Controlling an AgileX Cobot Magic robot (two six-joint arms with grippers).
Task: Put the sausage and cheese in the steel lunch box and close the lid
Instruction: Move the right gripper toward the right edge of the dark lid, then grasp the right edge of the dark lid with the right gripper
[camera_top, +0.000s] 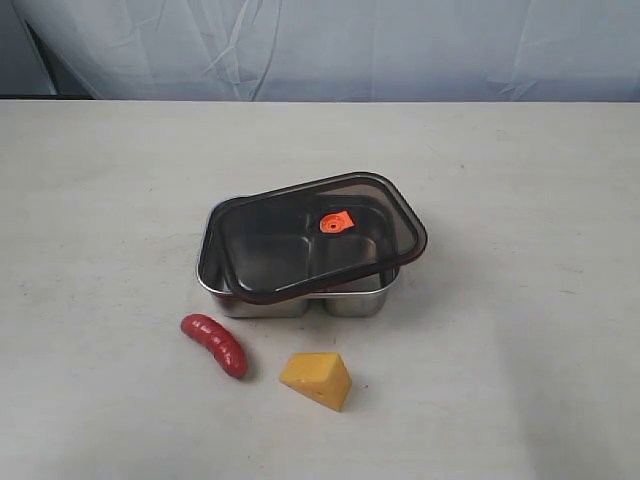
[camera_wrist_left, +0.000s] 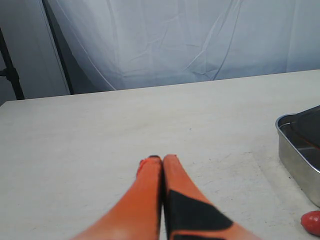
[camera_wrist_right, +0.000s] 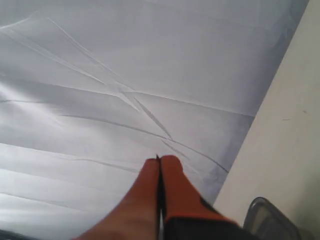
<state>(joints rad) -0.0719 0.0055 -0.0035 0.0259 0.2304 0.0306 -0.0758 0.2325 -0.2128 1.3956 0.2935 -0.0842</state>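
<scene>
- The cheese (camera_top: 317, 380) lies on the table (camera_top: 100, 220), nearest the exterior camera. It is outside the steel lunch box (camera_top: 262, 303) and rests on a flat face.
- The sausage (camera_top: 214, 345) lies on the table near the cheese, to its left in the exterior view and not touching it. It lies diagonally, just in front of the box's left front corner.
- The steel lunch box stands beyond both items, near the middle of the table. Its inner divider shows through the lid (camera_top: 300, 225).
- The lid rests askew on the box, turned so that it overhangs the right rear side. The box's left rim is uncovered. The orange valve tab (camera_top: 337, 222) faces up.
- Left gripper (camera_wrist_left: 162, 159): the fingers are pressed together with nothing between them. It is held well above bare table and points toward the white backdrop (camera_wrist_left: 175, 40).
- In the left wrist view, the box's rim (camera_wrist_left: 295, 160) and the sausage tip (camera_wrist_left: 312, 222) lie off to one side of the fingers, apart from them. Both are cut off by the frame edge.
- Right gripper (camera_wrist_right: 159, 161): the fingers are closed flat against each other and hold nothing. It is raised and aimed at the backdrop, with the table edge running alongside.
- A rounded grey corner (camera_wrist_right: 267, 217) is cut off at the edge of the right wrist view. It cannot be told whether it is the box or the lid.
- Both grippers fall outside the exterior view's frame.
</scene>
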